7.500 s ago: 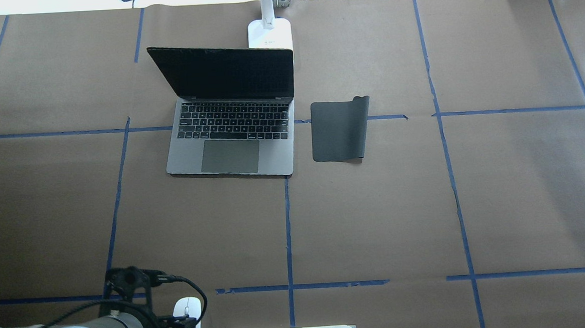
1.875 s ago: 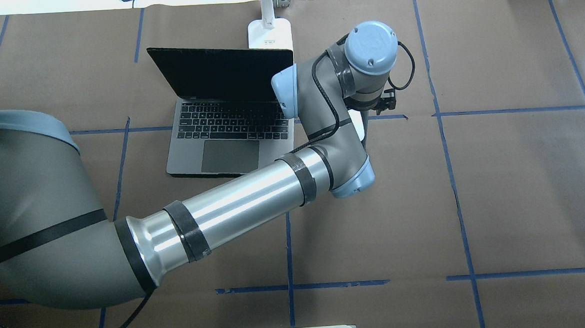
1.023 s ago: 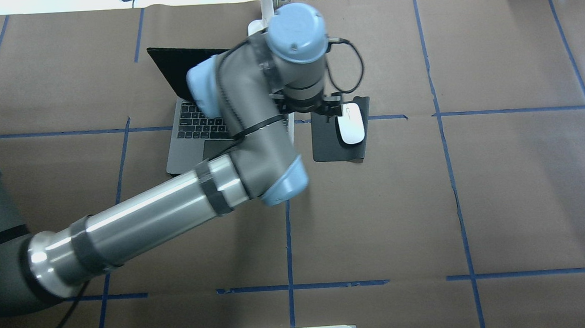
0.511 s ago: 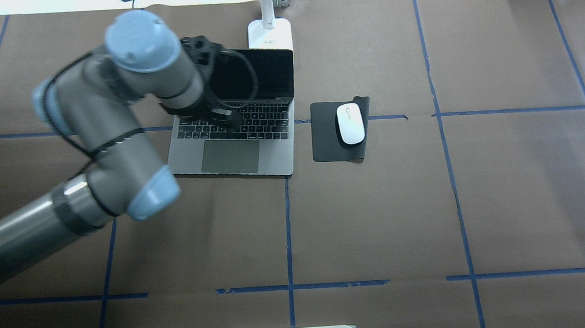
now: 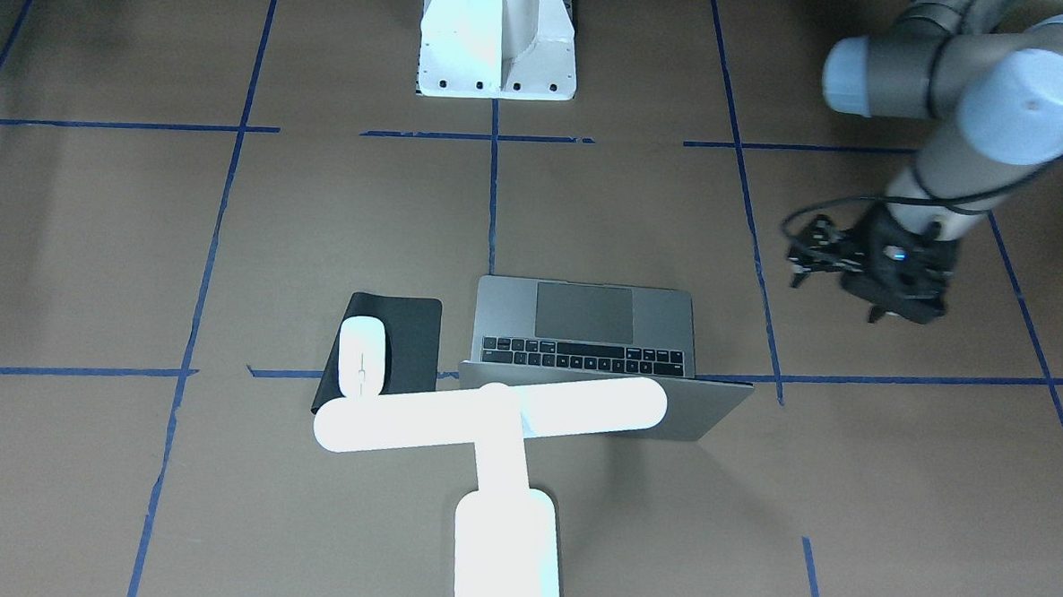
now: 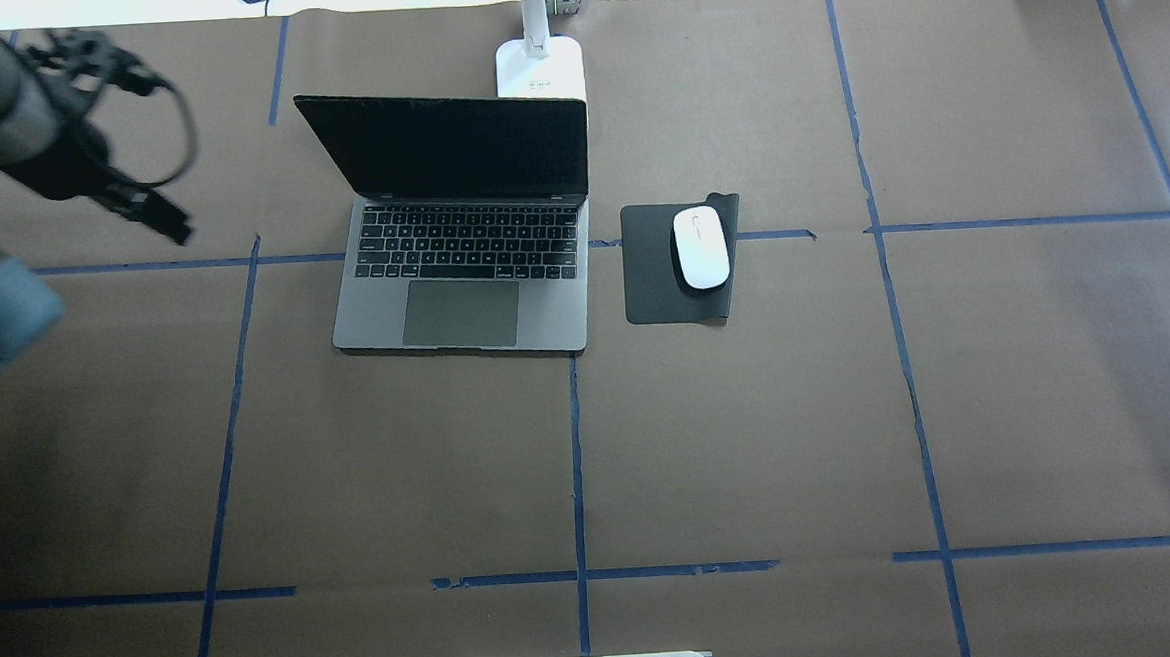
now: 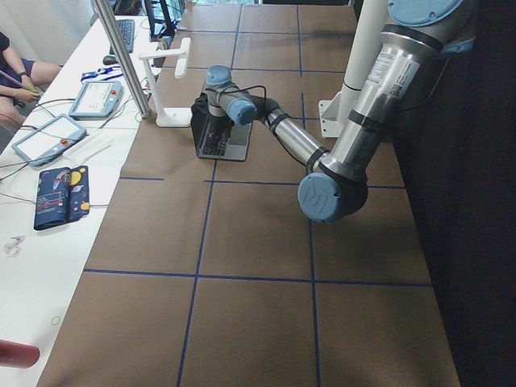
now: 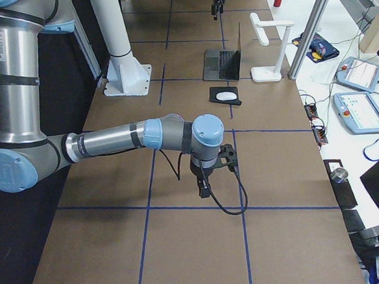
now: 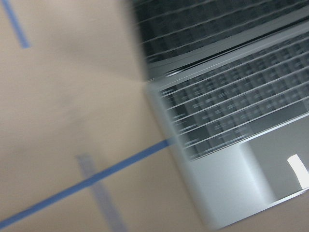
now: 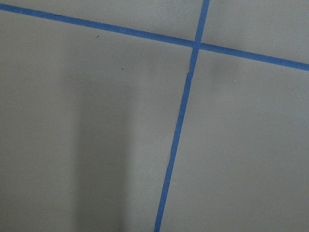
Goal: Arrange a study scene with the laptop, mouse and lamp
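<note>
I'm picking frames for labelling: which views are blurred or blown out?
Left wrist view: heavy motion blur, the laptop keys smear into streaks. Front-facing view: the lamp is blown out to flat white. Overhead view: sharp on the mouse, overexposed past the table. Right wrist view: sharp, one soft shadow.

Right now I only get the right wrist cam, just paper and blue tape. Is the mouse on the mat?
Observer: Yes, the mouse lies on the black mat, beside the open laptop.
Operator: Lamp?
Observer: The lamp glows and stands just behind the laptop's lid.
Operator: Left gripper?
Observer: The left gripper hangs over bare paper off the laptop's other side, with nothing in it.
</note>
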Controlling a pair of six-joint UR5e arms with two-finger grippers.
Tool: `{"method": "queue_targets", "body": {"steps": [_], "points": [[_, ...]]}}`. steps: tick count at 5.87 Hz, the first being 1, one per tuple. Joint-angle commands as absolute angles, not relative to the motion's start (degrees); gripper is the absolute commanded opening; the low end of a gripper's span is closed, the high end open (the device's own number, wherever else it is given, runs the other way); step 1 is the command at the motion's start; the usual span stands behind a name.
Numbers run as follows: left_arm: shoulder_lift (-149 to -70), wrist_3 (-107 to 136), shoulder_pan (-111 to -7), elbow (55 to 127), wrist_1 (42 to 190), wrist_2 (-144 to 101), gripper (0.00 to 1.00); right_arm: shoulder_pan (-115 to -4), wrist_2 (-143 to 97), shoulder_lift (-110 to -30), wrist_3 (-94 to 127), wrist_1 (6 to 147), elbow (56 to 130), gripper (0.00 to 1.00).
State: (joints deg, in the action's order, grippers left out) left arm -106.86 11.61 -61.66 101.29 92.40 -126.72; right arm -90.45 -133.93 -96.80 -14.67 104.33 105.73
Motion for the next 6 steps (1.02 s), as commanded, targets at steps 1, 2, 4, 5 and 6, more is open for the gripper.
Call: {"method": "queue_targets", "body": {"steps": [1, 2, 4, 5, 6], "points": [[-96.46, 1.77, -71.76, 101.42, 91.42, -129.2, 1.0, -90.44, -133.68, -97.29, -13.89, 97.15, 100.92, 1.0], [-91.8, 1.67, -77.9, 100.99, 91.15, -134.59, 1.0, -90.44, -133.86, -97.29, -11.45, 96.95, 101.33, 1.0], [-85.19, -3.38, -83.92, 101.95, 92.11, -136.05, 1.0, -90.44, -133.94, -97.21, -11.25, 96.94, 101.42, 1.0], [-84.47, -7.26, -85.68, 101.69, 91.85, -135.88, 1.0, -90.44, -134.03, -97.21, -11.16, 96.94, 101.43, 1.0], [-83.68, -7.03, -86.13, 100.82, 92.11, -135.53, 1.0, -90.44, -134.03, -97.21, -11.34, 96.94, 101.43, 1.0]]}}
